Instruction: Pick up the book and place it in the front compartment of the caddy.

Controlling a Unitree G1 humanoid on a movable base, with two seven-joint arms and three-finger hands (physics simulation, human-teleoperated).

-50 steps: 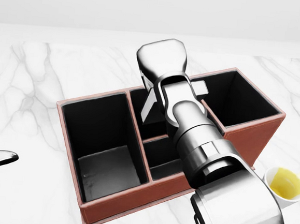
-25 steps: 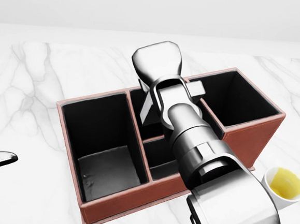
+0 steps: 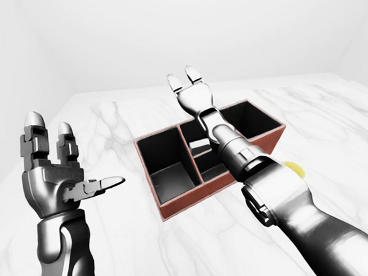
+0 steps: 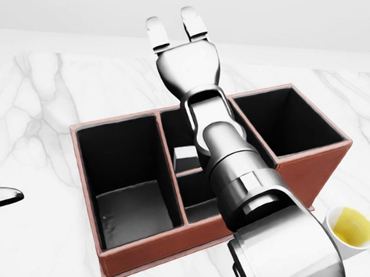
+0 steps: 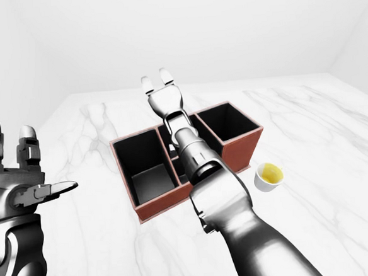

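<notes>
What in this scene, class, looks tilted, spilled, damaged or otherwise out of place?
Nothing stands out. The caddy sits square and whole on the table, the book rests inside a middle compartment, and the cup stands upright with nothing spilled. Both hands are open.

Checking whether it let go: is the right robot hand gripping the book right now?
No, the right robot hand is open above the caddy, and the book sits apart from it in a middle compartment.
</notes>
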